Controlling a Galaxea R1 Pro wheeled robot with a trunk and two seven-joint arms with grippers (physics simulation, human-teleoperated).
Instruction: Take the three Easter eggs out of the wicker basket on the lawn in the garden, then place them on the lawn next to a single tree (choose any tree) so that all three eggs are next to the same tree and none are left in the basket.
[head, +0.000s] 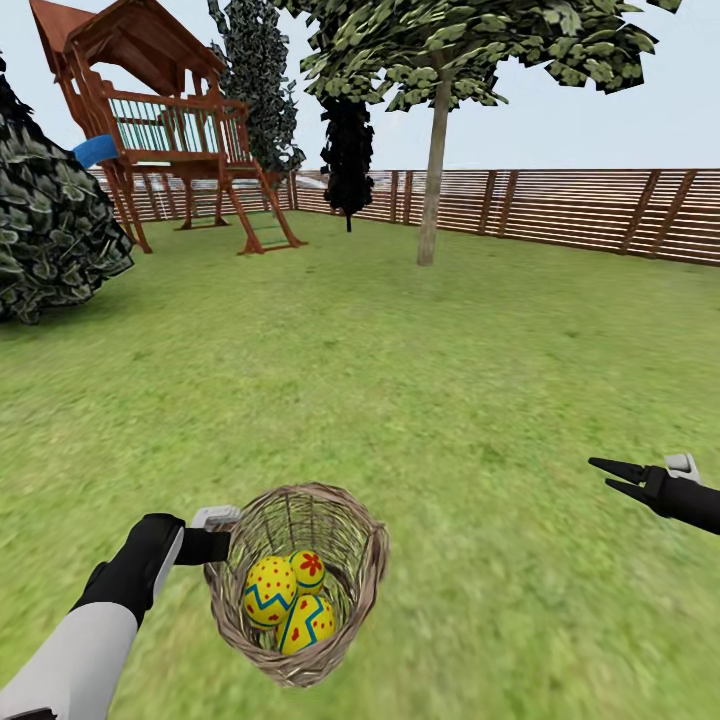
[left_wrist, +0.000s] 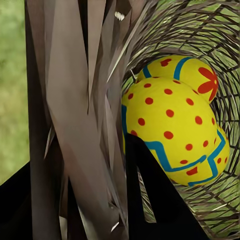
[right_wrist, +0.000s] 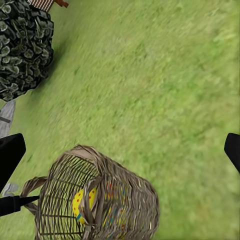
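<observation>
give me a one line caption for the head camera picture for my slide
Left hand gripping the wicker basket of three Easter eggs above the lawn, tree ahead.

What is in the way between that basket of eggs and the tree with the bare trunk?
Nothing visible: only open lawn lies between the wicker basket, gripped at its rim by the left pincer, and the tree. The play set stands off to the side.

Eggs (head: 288, 600) in held basket (head: 345, 545) (lawn (head: 400, 380))

Three eggs (head: 288, 600) in basket (head: 355, 560); tree (head: 433, 180) far behind, seemingly rightward.
</observation>
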